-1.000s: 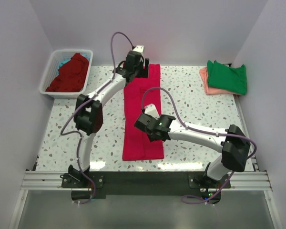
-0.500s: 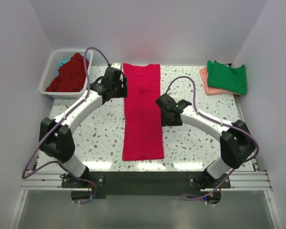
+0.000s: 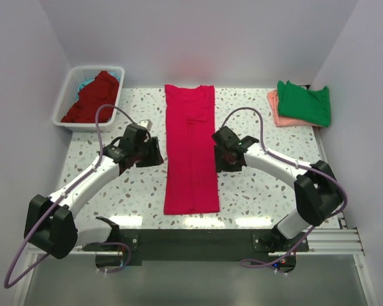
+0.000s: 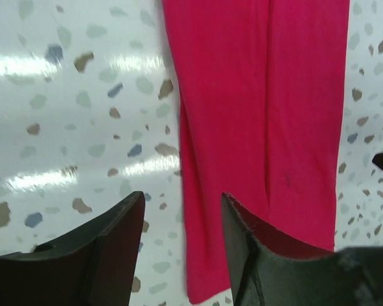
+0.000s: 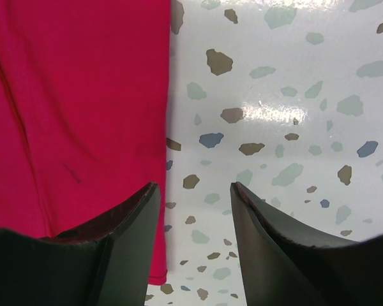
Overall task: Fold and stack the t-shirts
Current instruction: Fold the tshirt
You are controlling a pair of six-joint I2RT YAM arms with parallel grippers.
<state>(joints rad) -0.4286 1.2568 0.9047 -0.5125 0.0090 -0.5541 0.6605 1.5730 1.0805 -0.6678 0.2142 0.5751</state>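
The speckled table [image 3: 262, 185] carries a bright crimson-pink t-shirt [image 3: 190, 153] down its middle. It is folded into one long narrow strip running from the far edge to close to the near edge, and it lies as it did half a second ago.

The left arm [image 3: 83, 188] has changed most. Its elbow has swung down to the near-left corner, and the left gripper [image 3: 154, 156] has drawn back from beside the strip's far end to beside the middle of its left edge. The right arm [image 3: 274, 164] has hardly moved, and the right gripper [image 3: 220, 159] stays by the strip's right edge at mid-length. A second ago both grippers were over the cloth.

At the far left, a white basket [image 3: 67, 102] holds a dark red shirt [image 3: 92, 95] with a bit of teal cloth [image 3: 84, 83] behind it. At the far right, a green shirt [image 3: 304, 102] lies on a salmon-pink shirt [image 3: 272, 105]. None of these has shifted.

In the wrist views both pairs of fingers stand apart and empty. On each gripper one finger is over the strip's edge and the other over bare table.
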